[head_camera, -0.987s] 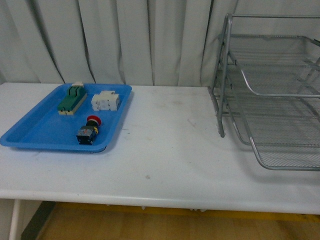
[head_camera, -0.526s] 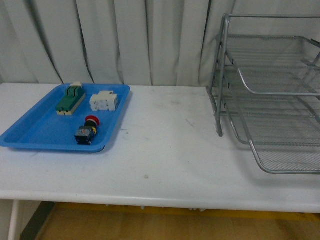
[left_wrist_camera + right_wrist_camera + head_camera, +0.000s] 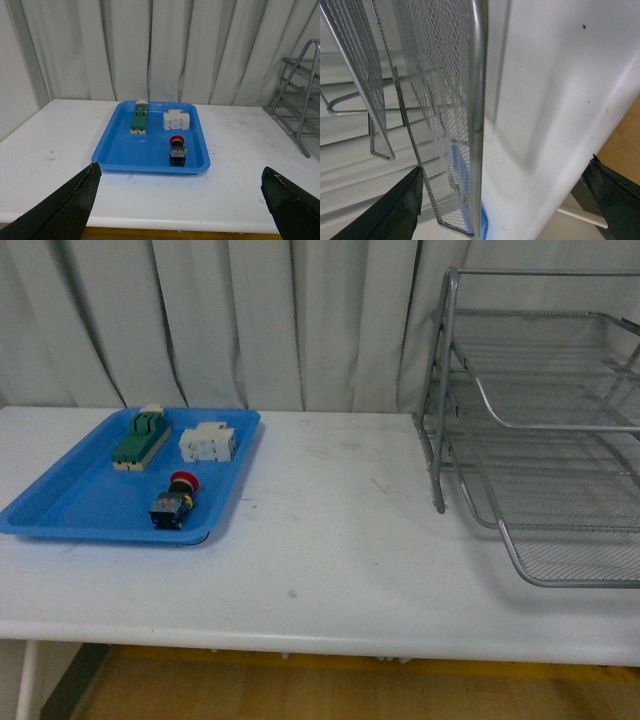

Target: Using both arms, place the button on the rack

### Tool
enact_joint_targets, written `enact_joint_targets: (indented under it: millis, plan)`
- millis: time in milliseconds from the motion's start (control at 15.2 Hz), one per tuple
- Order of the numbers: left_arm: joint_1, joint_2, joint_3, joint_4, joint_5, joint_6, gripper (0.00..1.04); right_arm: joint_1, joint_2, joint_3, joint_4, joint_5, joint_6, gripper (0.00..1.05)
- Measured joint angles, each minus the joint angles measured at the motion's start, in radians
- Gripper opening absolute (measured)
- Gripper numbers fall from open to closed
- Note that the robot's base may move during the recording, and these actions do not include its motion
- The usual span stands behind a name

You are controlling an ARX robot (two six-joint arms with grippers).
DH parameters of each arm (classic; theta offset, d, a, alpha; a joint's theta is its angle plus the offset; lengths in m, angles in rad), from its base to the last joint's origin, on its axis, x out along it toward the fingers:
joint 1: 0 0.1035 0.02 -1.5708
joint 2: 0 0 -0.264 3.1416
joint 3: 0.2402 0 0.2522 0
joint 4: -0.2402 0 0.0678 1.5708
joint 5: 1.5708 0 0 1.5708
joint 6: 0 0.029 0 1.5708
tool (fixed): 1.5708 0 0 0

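The button [image 3: 175, 502], red-capped with a dark body, lies in the near right part of the blue tray [image 3: 60, 502] at the table's left; the left wrist view shows the button [image 3: 177, 150] too. The silver wire rack [image 3: 540, 420] stands at the right. Neither arm appears in the front view. My left gripper [image 3: 182, 205] is open, back from the tray near the table's front edge, nothing between its fingers [image 3: 70, 207]. My right gripper [image 3: 505, 200] is open beside the rack's bottom tray rim [image 3: 477, 100], holding nothing.
In the blue tray a green-and-cream switch [image 3: 140, 438] and a white block component [image 3: 208, 443] lie behind the button. A white curtain [image 3: 250, 320] hangs behind the table. The white tabletop [image 3: 340, 530] spreads between tray and rack.
The front view shifted slightly between one second ago and half a second ago; since then nothing has visibly moved.
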Motion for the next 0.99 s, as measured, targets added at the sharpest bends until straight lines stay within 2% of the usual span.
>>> enact_joint_targets:
  millis: [132, 197, 263, 329, 395, 461, 526, 658, 724, 789, 987]
  plan:
    - [0.0, 0.0, 0.0, 0.0, 0.0, 0.0, 0.98, -0.024, -0.066, -0.064, -0.003, -0.023, 0.026, 0.98]
    - [0.0, 0.0, 0.0, 0.0, -0.001, 0.0, 0.98, -0.023, -0.145, -0.098, -0.026, 0.023, -0.031, 0.95]
    - [0.0, 0.0, 0.0, 0.0, 0.001, 0.0, 0.98, 0.011, -0.425, -0.179, -0.151, 0.157, -0.283, 0.81]
    - [0.0, 0.0, 0.0, 0.0, 0.0, 0.0, 0.98, 0.036, -0.7, -0.221, -0.212, 0.214, -0.576, 0.68]
    - [0.0, 0.0, 0.0, 0.0, 0.0, 0.0, 0.98, 0.036, -0.931, -0.272, -0.327, 0.228, -0.879, 0.53]
    - [0.0, 0.0, 0.0, 0.0, 0.0, 0.0, 0.98, 0.036, -1.095, -0.336, -0.473, 0.229, -1.077, 0.41]
    - [0.0, 0.0, 0.0, 0.0, 0.0, 0.0, 0.98, 0.031, -1.262, -0.352, -0.62, 0.224, -1.191, 0.28]
    - [0.0, 0.0, 0.0, 0.0, 0.0, 0.0, 0.98, -0.01, -1.659, -0.352, -0.916, 0.187, -1.3, 0.01]
    - [0.0, 0.0, 0.0, 0.0, 0.0, 0.0, 0.98, -0.039, -1.832, -0.352, -1.111, 0.158, -1.312, 0.02]
    - [0.0, 0.0, 0.0, -0.002, 0.001, 0.0, 0.98, -0.027, -1.97, -0.352, -1.188, 0.173, -1.319, 0.02]
    - [0.0, 0.0, 0.0, 0.0, 0.0, 0.0, 0.98, 0.126, -2.034, -0.352, -1.261, 0.317, -1.328, 0.02]
